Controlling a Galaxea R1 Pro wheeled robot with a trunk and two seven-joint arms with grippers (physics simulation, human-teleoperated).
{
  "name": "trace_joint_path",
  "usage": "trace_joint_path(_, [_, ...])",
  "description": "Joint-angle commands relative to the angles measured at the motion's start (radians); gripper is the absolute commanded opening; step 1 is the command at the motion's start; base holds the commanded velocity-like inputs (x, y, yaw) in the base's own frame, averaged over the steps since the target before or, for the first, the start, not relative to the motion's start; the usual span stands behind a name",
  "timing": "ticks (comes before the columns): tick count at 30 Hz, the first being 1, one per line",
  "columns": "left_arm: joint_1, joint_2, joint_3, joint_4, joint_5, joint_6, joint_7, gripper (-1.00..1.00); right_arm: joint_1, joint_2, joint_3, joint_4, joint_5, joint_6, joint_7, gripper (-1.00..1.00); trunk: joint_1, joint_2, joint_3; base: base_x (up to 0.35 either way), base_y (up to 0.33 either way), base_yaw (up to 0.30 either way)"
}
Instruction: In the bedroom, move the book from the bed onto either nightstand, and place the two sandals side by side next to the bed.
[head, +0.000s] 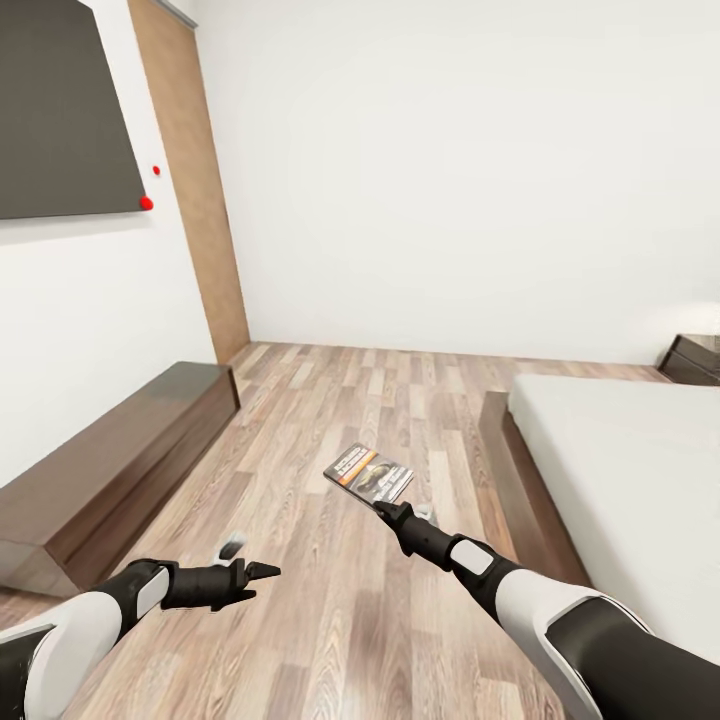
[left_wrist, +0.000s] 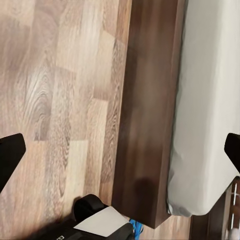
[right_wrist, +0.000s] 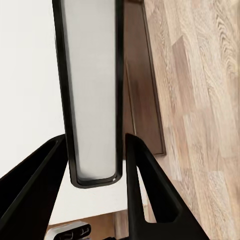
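Right gripper (head: 392, 506) has its jaws clenched on the book (head: 369, 473), pinching it by the near edge so the book hangs out ahead of the fingers over the wooden floor (head: 330, 420), off the bed (head: 620, 470). In the right wrist view the book (right_wrist: 92, 90) runs edge-on between the two dark fingers (right_wrist: 145, 195). Left gripper (head: 258, 572) hovers low over the floor with jaws released, nothing in them; left wrist view has the fingertips (left_wrist: 10, 152) spread wide apart, bed frame (left_wrist: 145, 115) and mattress below.

Nightstand (head: 692, 358) sits at the far right, just beyond the bed's far corner, well apart from the book.

Step in hand, as judged: carry the book to the nightstand. To do it well:
- keep the pinch firm, thin paperback can slip or droop
- steer round the bed's foot corner, keeping the arm off the frame
- hold the book roughly level, lower it flat onto the nightstand top, away from its edges, then let go.

Sandals can't be picked out with certainty here.
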Motion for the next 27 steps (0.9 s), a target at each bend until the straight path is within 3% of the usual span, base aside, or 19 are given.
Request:
trace_joint_path(1, [0.0,0.0,0.008,-0.001,-0.006,0.008,-0.003,1.0,-0.001,0.0,0.003,0.002,-0.013,0.007,0.003,-1.0,0.0,0.0,-0.001,0.118,0.0,-0.083])
trace_joint_path(27, [0.0,0.0,0.008,-0.001,-0.007,0.008,-0.002,1.0,-0.001,0.002,0.003,0.002,-0.014,0.007,0.003,-1.0,0.0,0.0,-0.001,0.13,0.0,-0.01])
